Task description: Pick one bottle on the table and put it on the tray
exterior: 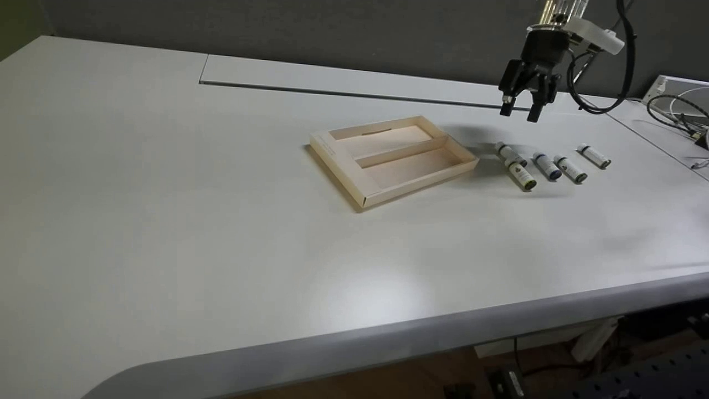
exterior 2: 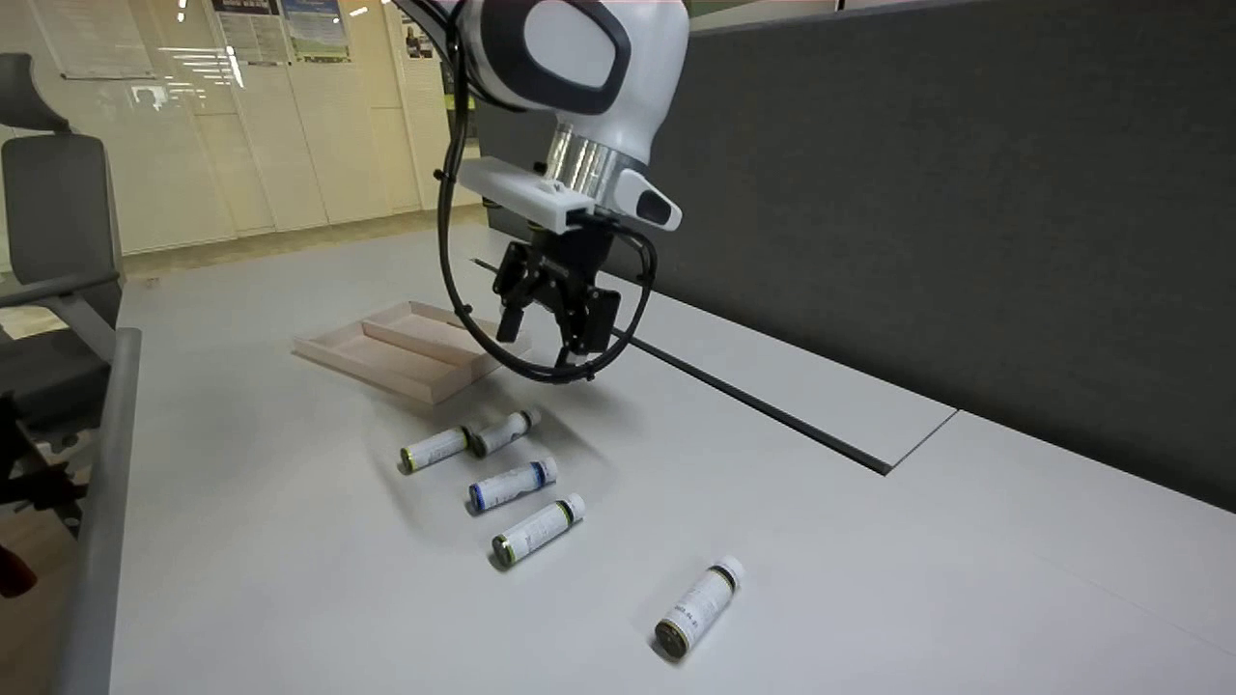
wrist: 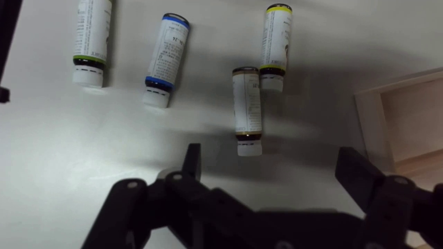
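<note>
Five bottles [exterior: 547, 166] beside beige tray [exterior: 418, 169]

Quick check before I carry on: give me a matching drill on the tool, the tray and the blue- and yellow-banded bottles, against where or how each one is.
Things
1. Tool
2. Tray
3. Blue-banded bottle
4. Yellow-banded bottle

Places and states
A. White end right beside the tan-banded bottle
B. Open, above the table
C. Split by an inner divider
D. Between the green-banded bottle and the tan-banded bottle in the wrist view

Pairs: 1-B, 2-C, 3-D, 4-A
</note>
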